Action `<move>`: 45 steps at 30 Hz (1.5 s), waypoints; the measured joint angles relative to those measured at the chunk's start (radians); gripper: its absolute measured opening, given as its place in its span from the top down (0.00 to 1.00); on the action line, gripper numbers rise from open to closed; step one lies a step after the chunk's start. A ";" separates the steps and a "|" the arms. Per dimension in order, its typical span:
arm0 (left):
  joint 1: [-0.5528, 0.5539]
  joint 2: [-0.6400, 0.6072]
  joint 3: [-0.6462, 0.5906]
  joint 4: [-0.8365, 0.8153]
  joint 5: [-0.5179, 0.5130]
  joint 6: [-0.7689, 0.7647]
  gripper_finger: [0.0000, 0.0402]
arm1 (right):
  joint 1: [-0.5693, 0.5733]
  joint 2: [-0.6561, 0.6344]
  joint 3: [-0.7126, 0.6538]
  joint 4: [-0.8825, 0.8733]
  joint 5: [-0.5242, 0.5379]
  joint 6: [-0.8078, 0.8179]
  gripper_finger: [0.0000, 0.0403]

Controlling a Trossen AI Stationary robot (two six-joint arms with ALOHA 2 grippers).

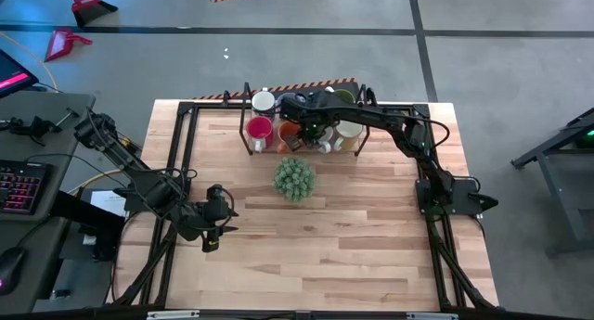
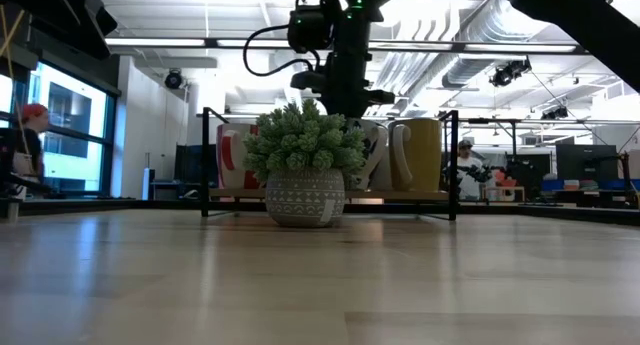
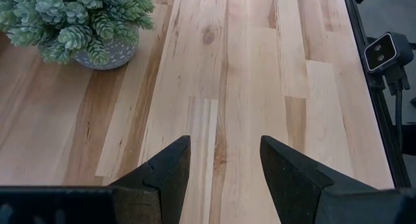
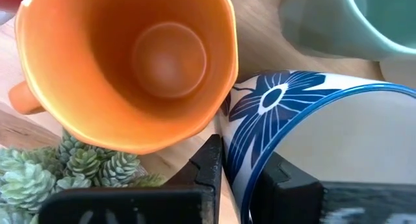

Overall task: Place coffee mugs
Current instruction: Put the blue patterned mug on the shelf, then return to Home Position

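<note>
Several coffee mugs stand in a black-framed rack [image 1: 247,134] at the table's far edge: a white one [image 1: 264,101], a red one [image 1: 260,129], an orange one [image 1: 289,131] [image 4: 130,62], a cream one [image 1: 349,131] and a green one [image 1: 344,97]. My right gripper [image 1: 314,123] [image 4: 240,154] reaches down into the rack beside the orange mug and is shut on a white mug with blue flowers [image 4: 279,100]. A pale green mug [image 4: 364,23] is just beyond. My left gripper [image 1: 215,227] [image 3: 224,143] hangs open over bare wood near the table's left side. My right gripper pinches the blue-flowered mug's wall at its rim [image 4: 237,136], one finger [image 4: 209,160] outside and the other [image 4: 281,178] inside the cup. The fingers come from above, pointing down. Whether the mug is lifted off the rack, I cannot tell.
A spiky green plant in a patterned pot [image 1: 294,178] [image 2: 303,165] [image 3: 78,23] stands on the table just in front of the rack, close under my right arm. A black frame [image 1: 176,172] borders the table. Open wood lies on the near half.
</note>
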 joint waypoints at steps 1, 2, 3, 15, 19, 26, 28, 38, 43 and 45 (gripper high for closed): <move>0.000 0.000 0.000 0.000 0.000 0.000 0.57 | 0.000 0.000 0.000 0.000 0.000 -0.012 0.93; 0.000 0.000 0.000 0.000 0.000 0.000 0.57 | 0.000 0.000 0.000 0.000 0.000 -0.017 0.92; 0.000 0.000 0.000 0.000 0.000 0.000 0.57 | 0.000 0.000 0.000 0.000 0.000 -0.021 0.91; 0.000 0.000 0.000 0.000 0.000 0.000 0.57 | 0.000 -0.004 0.002 0.002 0.020 -0.016 0.75; 0.000 0.000 0.000 0.000 0.000 0.000 0.57 | 0.000 -0.004 0.002 0.007 0.011 -0.014 0.73; 0.000 0.000 0.000 0.000 0.000 0.000 0.57 | 0.000 -0.004 0.002 0.007 -0.019 -0.015 0.73; 0.000 0.000 0.000 0.000 0.000 -0.002 0.57 | 0.000 -0.004 0.002 0.007 -0.019 -0.013 0.73; 0.000 0.000 0.000 0.000 0.000 -0.008 0.57 | 0.000 -0.009 0.089 -0.069 -0.008 0.003 0.73; 0.000 0.000 0.000 0.000 0.000 -0.008 0.57 | 0.003 -0.010 0.201 -0.115 0.008 0.003 0.73; 0.000 0.000 0.000 -0.001 0.000 -0.007 0.57 | 0.010 -0.029 0.197 -0.096 0.005 0.007 0.73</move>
